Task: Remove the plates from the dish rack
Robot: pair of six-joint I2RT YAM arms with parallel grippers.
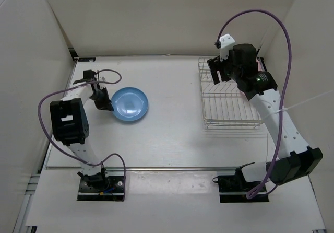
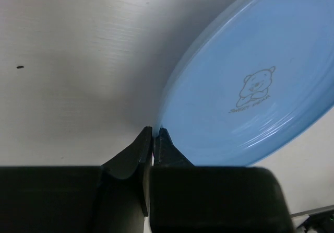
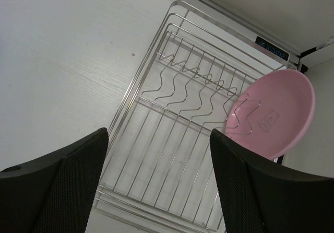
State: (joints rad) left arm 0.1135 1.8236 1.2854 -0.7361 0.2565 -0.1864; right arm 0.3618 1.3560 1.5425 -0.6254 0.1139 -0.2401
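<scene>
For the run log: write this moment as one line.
left fingers: shut at rim of light blue round plastic plate | right fingers: open over silvery wire dish rack | pink round plastic plate: in rack

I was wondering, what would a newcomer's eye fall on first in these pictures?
Most likely the light blue plate held just over the white table left of centre, the left pincer shut on its rim. Next, the pink plate standing tilted at one end of the wire dish rack on the right, with the right pincer open above the rack.
</scene>
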